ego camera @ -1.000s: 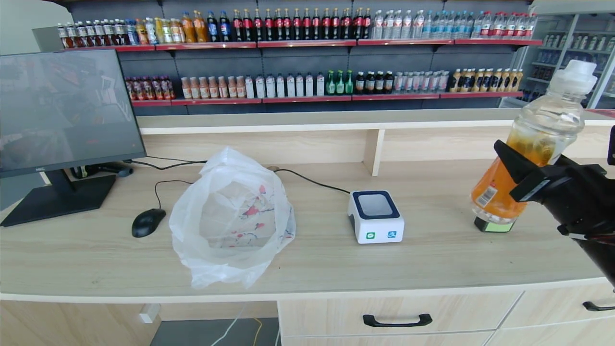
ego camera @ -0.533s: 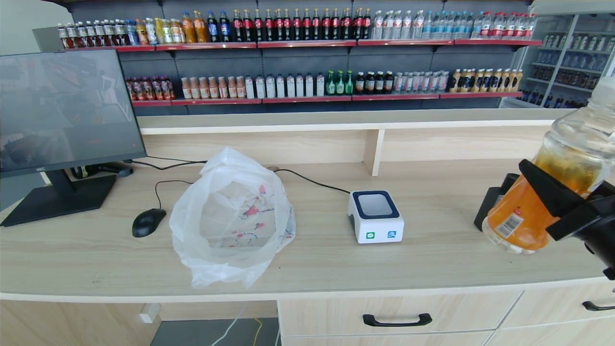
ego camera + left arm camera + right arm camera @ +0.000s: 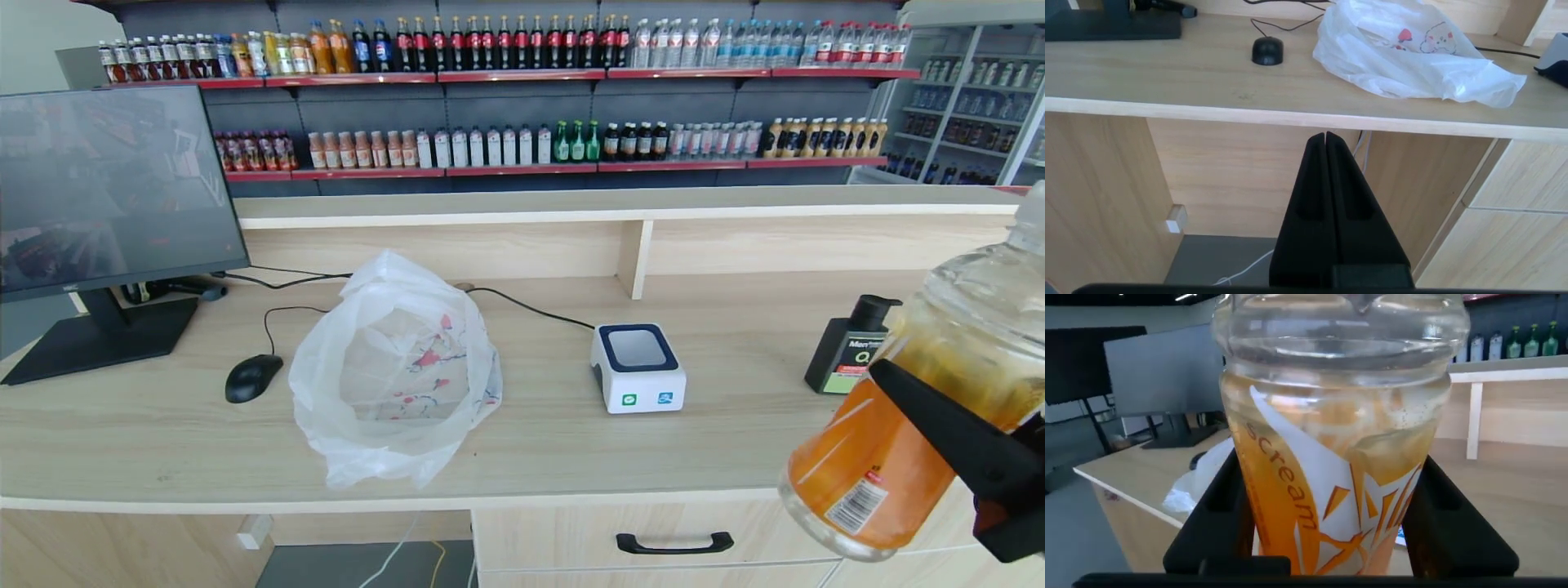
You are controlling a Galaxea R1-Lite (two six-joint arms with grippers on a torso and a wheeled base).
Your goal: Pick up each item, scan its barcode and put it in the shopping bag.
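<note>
Right hand (image 3: 1335, 539): clamped round the tilted orange bottle (image 3: 890, 441).
Left hand (image 3: 1327, 163): closed tight, empty; table (image 3: 1167, 82) edge and shopping bag (image 3: 1413, 49) beyond it.

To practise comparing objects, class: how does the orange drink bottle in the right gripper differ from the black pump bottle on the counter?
The orange drink bottle is clear, showing orange liquid; the black pump bottle is opaque. The orange drink bottle is held tilted by the right gripper; the black pump bottle stands upright on the counter. The orange drink bottle is round-bodied; the black pump bottle is flat-sided. Both carry labels.
</note>
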